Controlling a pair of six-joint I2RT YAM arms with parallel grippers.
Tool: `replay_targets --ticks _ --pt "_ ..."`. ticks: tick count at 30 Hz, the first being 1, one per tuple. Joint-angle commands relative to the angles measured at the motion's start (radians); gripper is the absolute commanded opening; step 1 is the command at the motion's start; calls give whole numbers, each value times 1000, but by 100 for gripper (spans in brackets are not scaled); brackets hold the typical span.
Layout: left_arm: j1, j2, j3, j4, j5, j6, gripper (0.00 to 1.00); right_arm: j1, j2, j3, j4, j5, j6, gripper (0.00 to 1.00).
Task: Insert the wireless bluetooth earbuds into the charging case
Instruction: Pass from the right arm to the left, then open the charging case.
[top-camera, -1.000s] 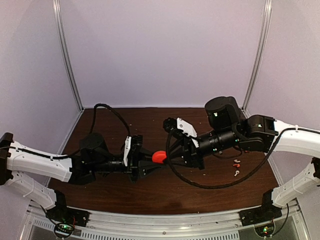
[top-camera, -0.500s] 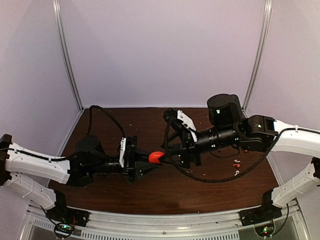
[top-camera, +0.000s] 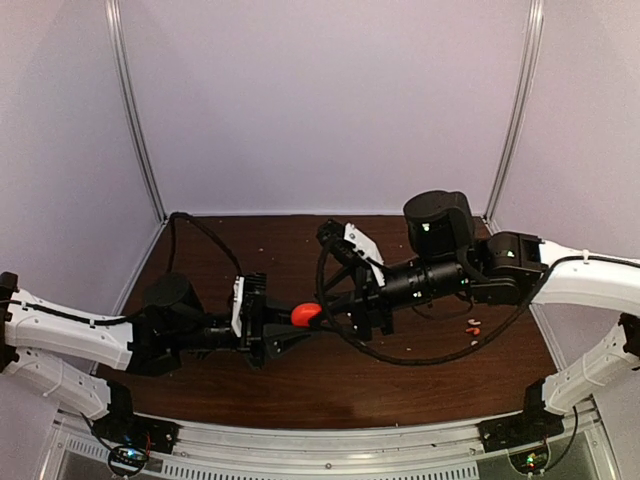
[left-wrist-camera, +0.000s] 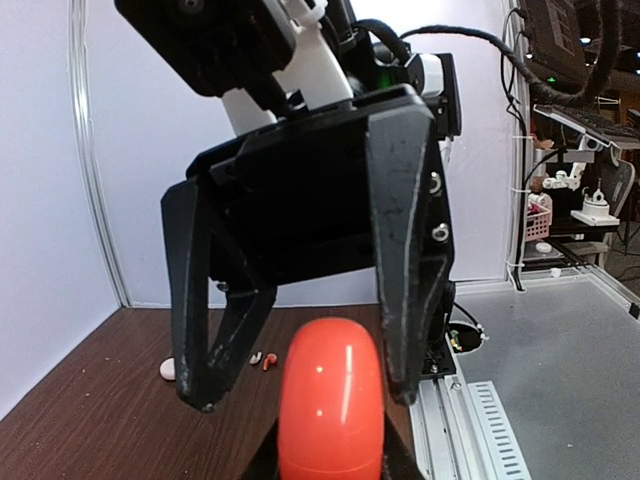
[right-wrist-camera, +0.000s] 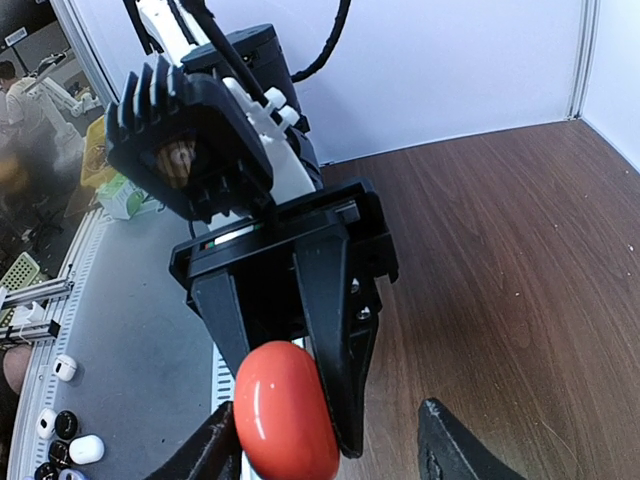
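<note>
While the left gripper (top-camera: 290, 325) pinches the red case (top-camera: 306, 314) above the middle of the worktop (top-camera: 290, 250), the right gripper (top-camera: 328, 312) stands spread, its jaws flanking the case with no grip evident. The earbuds (top-camera: 472, 327) lie loose near the worktop's right edge, well apart from the case. By this evidence, none is inserted yet: the case looks shut, so opening it and fetching each earbud remain.
</note>
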Motion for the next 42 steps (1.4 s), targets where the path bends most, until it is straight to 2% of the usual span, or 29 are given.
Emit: replay_targets --ticks 1,8,16,24,29,35,39,42 --pt "-5 35 20 38 1 -4 0 9 20 36 -6 52 -26 59" --pt "-7 43 3 72 45 19 0 -23 -14 -10 18 68 -26 58" --pt "-7 31 -5 58 36 23 0 -107 -48 -52 85 1 20 58" --pt "-5 51 -49 118 14 7 0 -109 -34 -4 94 45 72 58" --pt "10 87 -24 115 -5 -8 0 -105 -32 23 40 -54 20 62" --pt "18 173 16 173 46 -50 0 -84 -30 25 -34 -66 -7 64" --pt "18 185 12 196 95 -41 0 -82 -61 -26 7 -62 14 65" --pt "17 167 18 139 94 -14 0 -82 -68 -49 35 -66 34 65"
